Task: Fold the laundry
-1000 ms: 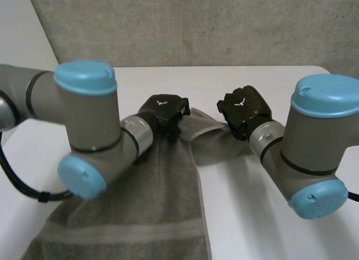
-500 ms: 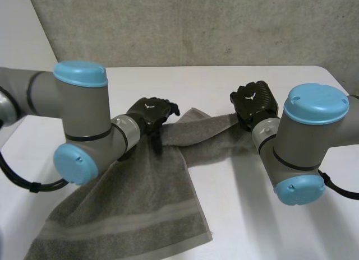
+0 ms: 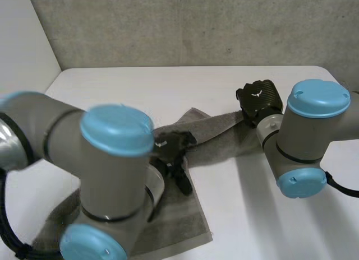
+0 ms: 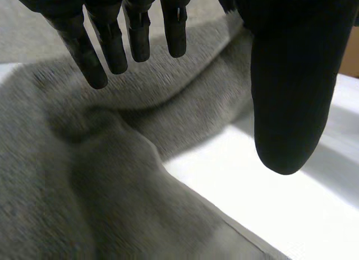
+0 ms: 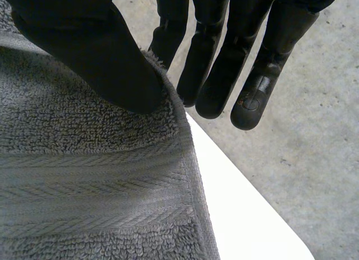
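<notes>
Across the white bench [image 3: 140,86] a grey towel [image 3: 219,138] runs in a long slant. Its broad end is nearest my base, and it narrows into a strip that reaches my right robot hand [image 3: 258,100].

At that far end of the towel my right robot hand grips a corner. In the right wrist view the thumb [image 5: 106,58] presses down on the terry right at the hem. The straight fingers [image 5: 263,75] come out past the hem on the towel's other side, so the corner is pinched between thumb and fingers. Just beyond that corner is the bench's edge, with grey concrete floor [image 5: 314,148] past it.

Over the towel's middle my left robot hand [image 3: 173,151] hangs palm down. In the left wrist view its fingers [image 4: 134,30] are straight and stand apart from the thumb [image 4: 286,103]. It is open and holds nothing. Beneath the fingers the towel is rumpled into a soft ridge, and beneath the thumb bare bench shows beside the towel's edge. I cannot tell whether the fingertips touch the cloth.

My left arm [image 3: 106,176] covers much of the towel's broad end.
</notes>
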You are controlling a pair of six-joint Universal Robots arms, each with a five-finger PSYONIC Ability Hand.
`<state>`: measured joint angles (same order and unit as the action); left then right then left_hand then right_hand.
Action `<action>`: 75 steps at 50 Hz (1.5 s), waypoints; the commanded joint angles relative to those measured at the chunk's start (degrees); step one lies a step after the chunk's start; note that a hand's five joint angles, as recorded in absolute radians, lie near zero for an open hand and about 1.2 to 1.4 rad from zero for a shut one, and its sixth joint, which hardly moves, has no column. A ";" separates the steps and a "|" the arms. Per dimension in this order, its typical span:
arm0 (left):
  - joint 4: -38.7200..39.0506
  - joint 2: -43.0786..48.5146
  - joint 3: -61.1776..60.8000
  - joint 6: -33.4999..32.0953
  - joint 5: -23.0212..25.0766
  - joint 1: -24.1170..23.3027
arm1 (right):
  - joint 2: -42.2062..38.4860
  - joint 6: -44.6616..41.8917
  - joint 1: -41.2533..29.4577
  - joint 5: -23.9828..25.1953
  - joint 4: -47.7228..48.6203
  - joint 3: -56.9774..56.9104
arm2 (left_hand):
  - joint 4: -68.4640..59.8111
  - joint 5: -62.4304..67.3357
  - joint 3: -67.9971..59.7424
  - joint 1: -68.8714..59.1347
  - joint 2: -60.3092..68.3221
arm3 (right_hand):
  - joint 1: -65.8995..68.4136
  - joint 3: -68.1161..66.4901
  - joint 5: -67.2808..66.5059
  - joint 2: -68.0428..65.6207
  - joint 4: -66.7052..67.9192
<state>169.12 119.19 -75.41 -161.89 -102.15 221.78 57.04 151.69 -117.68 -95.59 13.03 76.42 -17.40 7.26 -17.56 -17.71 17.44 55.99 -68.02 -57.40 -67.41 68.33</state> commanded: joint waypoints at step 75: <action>23.81 16.96 3.87 -20.22 -6.22 2.08 | 1.41 -2.36 2.10 0.67 -0.81 0.49 | -62.60 62.74 -62.44 -62.29 62.56 | 24.01 -11.98 -12.60 -12.59 11.67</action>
<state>192.57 137.95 -71.79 -182.11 -108.24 223.85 58.09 149.41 -116.26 -94.89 12.34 77.58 -64.19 54.07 -64.11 -64.44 64.29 55.99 -68.02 -57.41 -67.41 68.33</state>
